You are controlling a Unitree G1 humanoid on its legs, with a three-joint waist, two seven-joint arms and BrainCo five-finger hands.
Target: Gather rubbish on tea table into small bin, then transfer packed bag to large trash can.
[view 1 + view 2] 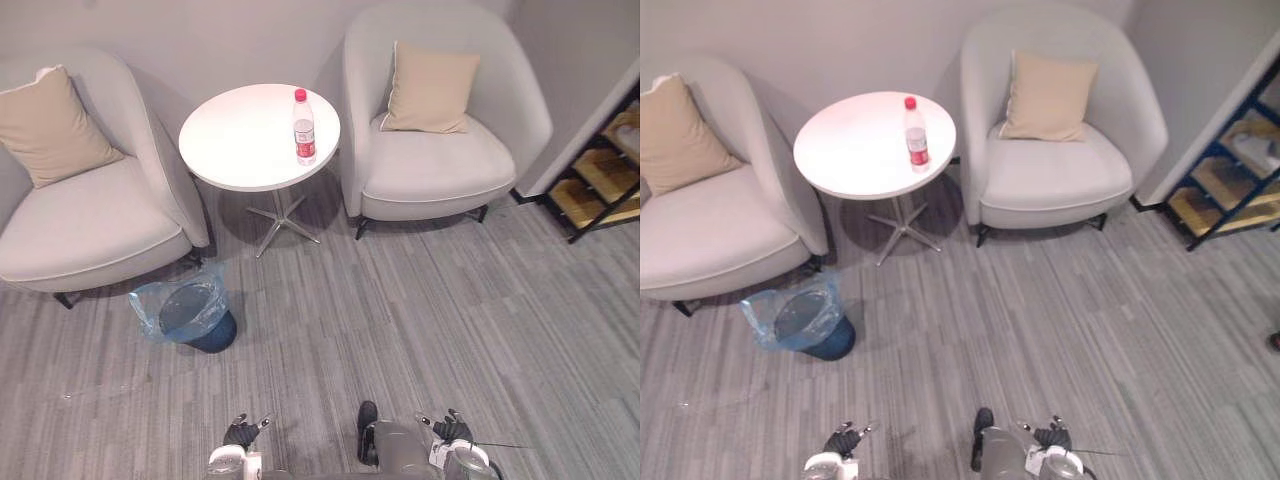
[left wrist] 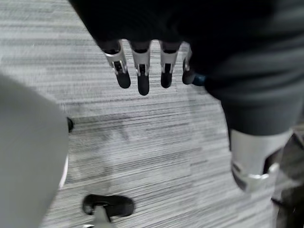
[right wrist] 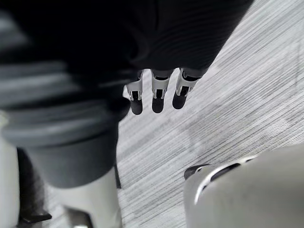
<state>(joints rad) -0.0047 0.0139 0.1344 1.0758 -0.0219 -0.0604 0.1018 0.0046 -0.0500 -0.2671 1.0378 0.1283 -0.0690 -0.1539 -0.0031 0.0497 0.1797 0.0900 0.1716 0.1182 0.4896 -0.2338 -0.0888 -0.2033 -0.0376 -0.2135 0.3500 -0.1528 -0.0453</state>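
small bin (image 1: 190, 315) with blue bag liner (image 1: 150, 302)

Shelf (image 1: 598, 185) past the edge, tea table base (image 1: 283, 222) partly under top

This looks like a lounge or waiting corner, likely in an office. Two pale armchairs (image 1: 90, 225) (image 1: 440, 165), each with a beige cushion (image 1: 50, 125) (image 1: 430, 90), flank a small round white table (image 1: 240, 140). Grey striped carpet (image 1: 400, 320) covers the floor, where a bag-lined bin (image 1: 190, 312) stands. A dark-framed shelf (image 1: 600, 185) stands at the right.
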